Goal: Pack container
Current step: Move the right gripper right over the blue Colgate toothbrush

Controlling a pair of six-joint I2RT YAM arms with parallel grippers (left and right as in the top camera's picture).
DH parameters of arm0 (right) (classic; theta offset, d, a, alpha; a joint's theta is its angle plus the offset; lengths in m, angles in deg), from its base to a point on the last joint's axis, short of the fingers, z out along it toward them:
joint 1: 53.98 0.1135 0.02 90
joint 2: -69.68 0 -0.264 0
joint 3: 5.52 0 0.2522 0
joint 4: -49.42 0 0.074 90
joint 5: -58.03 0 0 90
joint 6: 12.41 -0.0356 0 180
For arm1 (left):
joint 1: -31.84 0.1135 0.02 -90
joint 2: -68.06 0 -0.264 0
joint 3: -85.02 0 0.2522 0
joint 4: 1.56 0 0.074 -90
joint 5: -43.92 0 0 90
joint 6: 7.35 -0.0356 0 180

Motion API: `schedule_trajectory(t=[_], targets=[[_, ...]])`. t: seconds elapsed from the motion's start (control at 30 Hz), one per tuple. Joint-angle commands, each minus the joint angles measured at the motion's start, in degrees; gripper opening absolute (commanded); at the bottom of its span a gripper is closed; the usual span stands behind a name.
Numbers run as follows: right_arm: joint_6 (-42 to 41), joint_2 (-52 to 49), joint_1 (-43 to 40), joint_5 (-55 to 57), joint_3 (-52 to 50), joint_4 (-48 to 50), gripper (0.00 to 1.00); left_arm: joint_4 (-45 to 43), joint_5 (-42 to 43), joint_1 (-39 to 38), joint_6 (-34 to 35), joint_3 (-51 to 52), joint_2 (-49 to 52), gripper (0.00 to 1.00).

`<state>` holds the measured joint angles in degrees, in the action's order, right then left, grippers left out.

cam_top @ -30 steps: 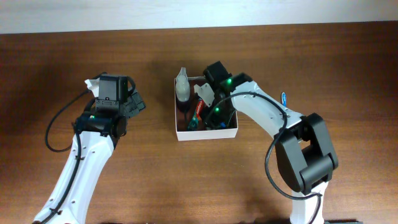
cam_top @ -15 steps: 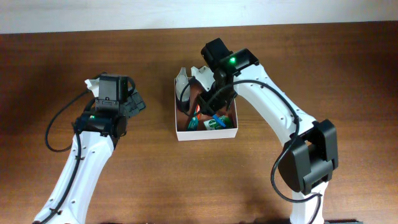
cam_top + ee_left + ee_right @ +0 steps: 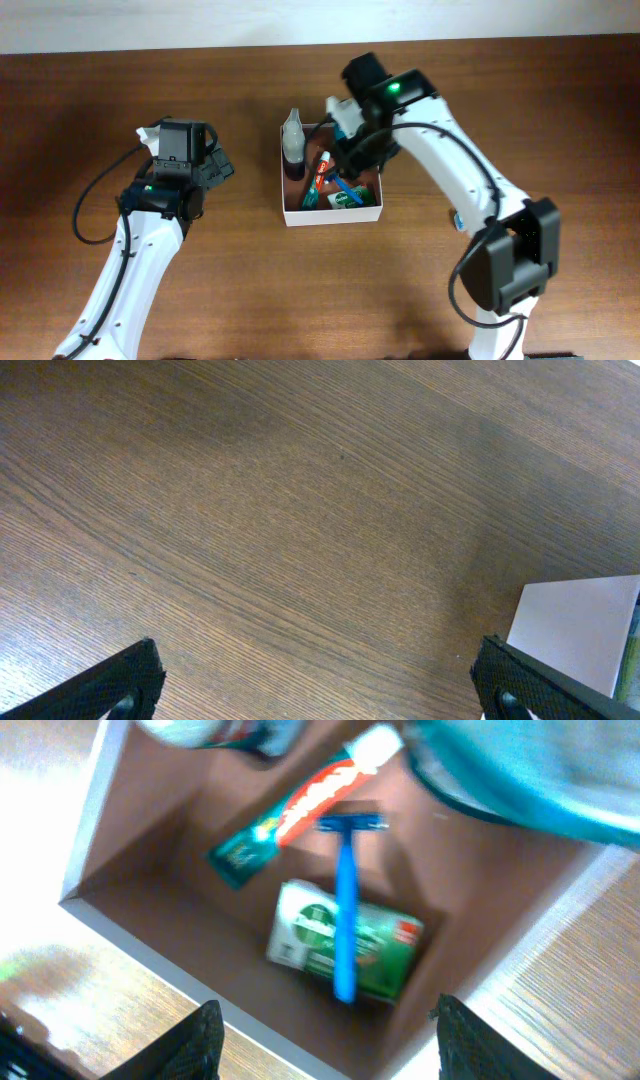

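Note:
The container, a square white-walled box with a reddish-brown inside, sits mid-table. In it lie a red-and-green toothpaste tube, a blue razor across a green soap box, and a teal bottle. In the overhead view a bottle leans at the box's left wall. My right gripper is open and empty above the box's far right part, and it also shows in the overhead view. My left gripper is open and empty over bare wood left of the box.
A white part of the arm shows behind my left wrist. A small blue item lies on the table to the right, partly hidden by my right arm. The container's white corner shows in the left wrist view.
My right gripper has risen out of the container and drawn back toward its far right corner, uncovering the items inside. The left arm has not moved.

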<state>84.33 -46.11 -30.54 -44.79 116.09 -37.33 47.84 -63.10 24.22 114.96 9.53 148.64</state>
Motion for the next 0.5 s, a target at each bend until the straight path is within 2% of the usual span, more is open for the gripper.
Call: schedule_trajectory(t=[0.0,0.27,0.33,0.47], targets=[[-1.3,3.4,-4.3,-0.1,1.4,-1.3,0.61,0.0,-1.0,0.2,-0.5,-0.5,-0.7,1.00],[-1.2,3.1,-14.4,1.5,1.2,-3.8,0.64,0.0,-1.0,0.2,-0.5,-0.5,-0.7,0.99],[-1.2,2.9,-17.1,1.5,0.5,-3.7,0.71,0.0,-1.0,0.2,-0.5,-0.5,-0.7,0.99],[-1.2,2.8,-19.4,1.5,-2.7,-1.6,0.76,0.0,-1.0,0.2,-0.5,-0.5,-0.7,0.99]])
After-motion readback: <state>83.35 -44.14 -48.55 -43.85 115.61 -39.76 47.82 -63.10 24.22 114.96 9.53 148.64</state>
